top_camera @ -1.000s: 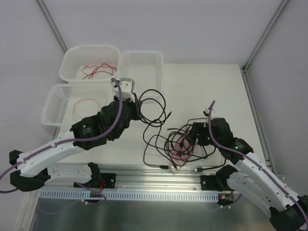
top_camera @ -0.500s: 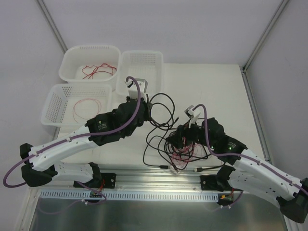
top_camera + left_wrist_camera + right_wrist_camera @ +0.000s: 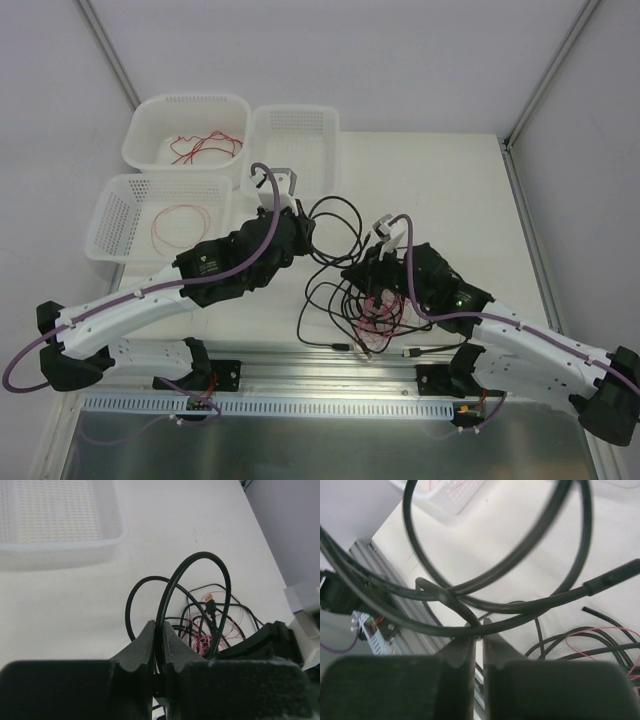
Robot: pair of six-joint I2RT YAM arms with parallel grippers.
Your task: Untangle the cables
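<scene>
Some thin red wires (image 3: 205, 146) already lie in the white perforated baskets (image 3: 190, 98) at upper left, but most of the job remains. The cables (image 3: 365, 300) sit knotted at centre frame. My left gripper (image 3: 159, 630) is clenched on a smooth black cable (image 3: 201, 554) that arches in a springy round loop. My right gripper (image 3: 479, 630) pinches a glossy, rubbery black strand (image 3: 445, 597).

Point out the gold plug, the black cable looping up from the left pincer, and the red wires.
gold plug (image 3: 208, 599): left wrist view, on its metal tip.
black cable (image 3: 201, 554): left wrist view, top of the raised loop.
red wires (image 3: 375, 312): top external view, middle of the tangle.
</scene>
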